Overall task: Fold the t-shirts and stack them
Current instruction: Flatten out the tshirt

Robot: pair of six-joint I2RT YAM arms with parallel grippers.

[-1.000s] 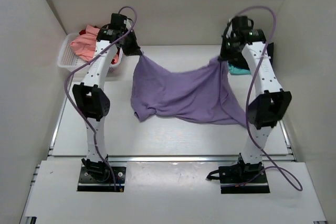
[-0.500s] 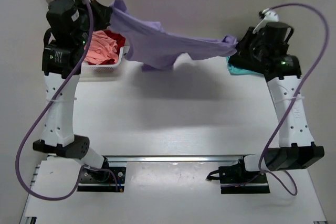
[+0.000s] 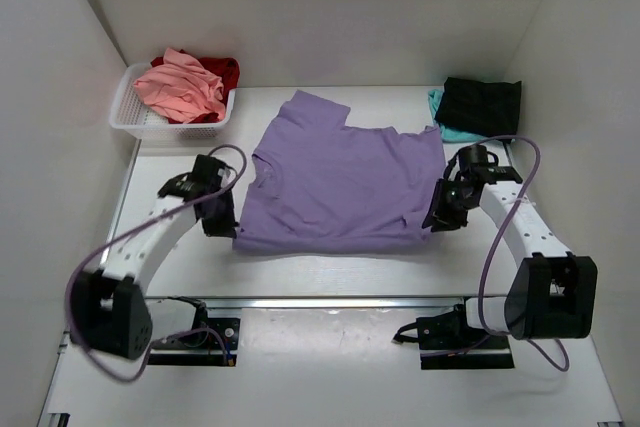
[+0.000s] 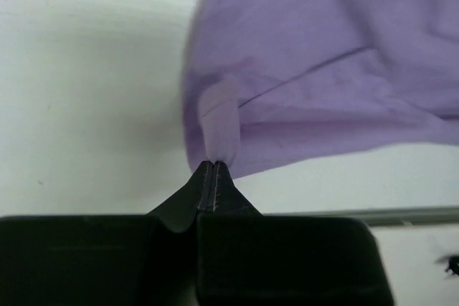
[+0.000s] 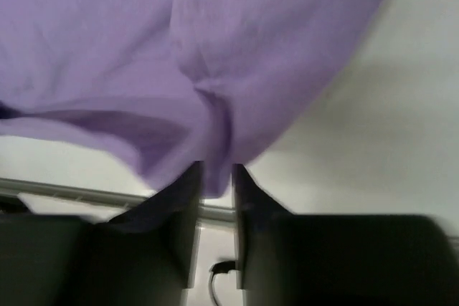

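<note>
**Laying a purple t-shirt flat, only the left arm pinching it**

A purple t-shirt (image 3: 340, 182) is lying spread on the white table (image 3: 330, 269), just to the right of a white mesh basket (image 3: 125, 112) and nearer the arm bases than the basket is. Its hem is facing away from the basket, and one sleeve is pointing away from the bases, about level with the basket.

The left jaws are pressing fully together on a thin tab of the near sleeve, at the collar end. The right jaws, at the hem corner farthest from the basket, are sitting a narrow gap apart having let go of a bunched fold of purple cloth. Creases are running out from that fold.

A salmon-pink t-shirt (image 3: 180, 87) and a red t-shirt (image 3: 225, 72) are lying heaped in the basket. A black t-shirt (image 3: 482, 105) is resting on a teal t-shirt (image 3: 440, 119) across the table from the basket.

The step appears to be settling the shirt flat before folding. Doing it well is probably coming down to three things:
- keeping the held sleeve low
- drawing it gently out until the near edge is lying straight and the creases are easing out
- letting go of it without dragging cloth back
</note>
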